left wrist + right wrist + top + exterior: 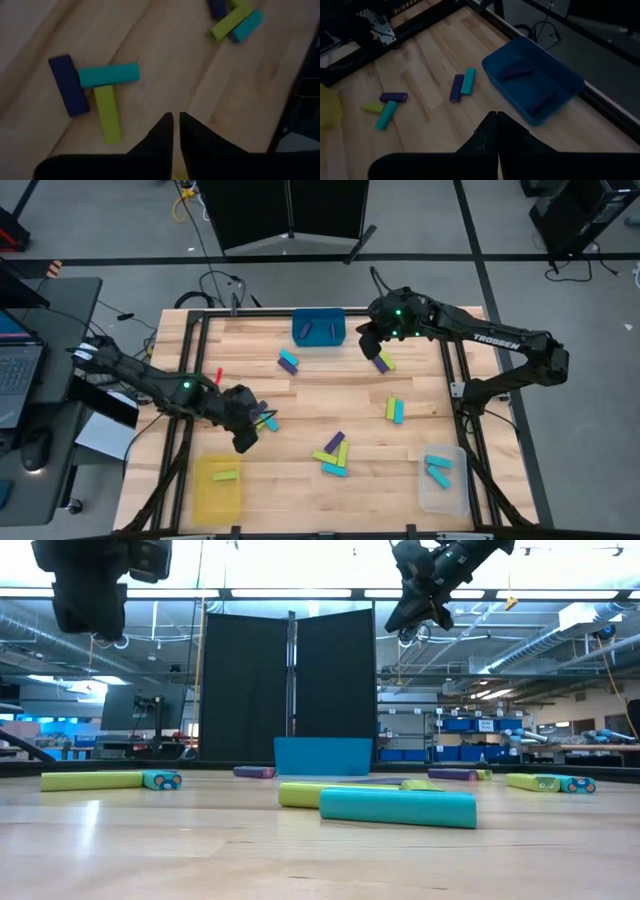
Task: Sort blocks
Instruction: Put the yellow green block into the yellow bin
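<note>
Left wrist view: left claw [175, 122], fingers only a slit apart and empty, hangs above the desk [240, 95] beside a lime block [108, 120], long axis roughly along the fingers. Right claw [368, 343], closed and empty, waits by the blue bin [318, 327].

"trossen" on right arm [497, 340]

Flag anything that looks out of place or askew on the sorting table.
Nothing looks damaged or spilled. The unsorted blocks lie loose at odd angles in small clusters, for instance the central cluster. The blue bin holds two purple bars, the yellow bin one lime bar, the clear bin two cyan bars.
</note>
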{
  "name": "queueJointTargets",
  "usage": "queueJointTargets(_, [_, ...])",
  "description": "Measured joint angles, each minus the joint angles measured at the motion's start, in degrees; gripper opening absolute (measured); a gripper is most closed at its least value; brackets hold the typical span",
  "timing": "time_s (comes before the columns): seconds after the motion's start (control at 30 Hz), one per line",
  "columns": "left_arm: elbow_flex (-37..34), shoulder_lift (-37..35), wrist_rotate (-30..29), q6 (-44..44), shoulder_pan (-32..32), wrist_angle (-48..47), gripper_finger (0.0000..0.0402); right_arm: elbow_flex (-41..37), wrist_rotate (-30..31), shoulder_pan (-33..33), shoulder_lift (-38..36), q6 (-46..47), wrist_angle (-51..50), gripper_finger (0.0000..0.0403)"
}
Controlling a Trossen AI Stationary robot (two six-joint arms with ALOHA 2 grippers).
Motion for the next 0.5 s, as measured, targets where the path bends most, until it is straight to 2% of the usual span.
queueJointTargets(0.33, [0.0, 8.4, -0.3, -1.4, -2.8, 0.0, 0.0149, 0.0, -1.3, 0.0, 0.0, -1.1, -1.6, 0.0006])
queueJointTargets(0.5, [-1.9, 9.2, -3.5, -3.6, -4.5, 0.9, 0.0177, 0.0, -1.3, 0.0, 0.0, -1.1, -1.9, 0.0006])
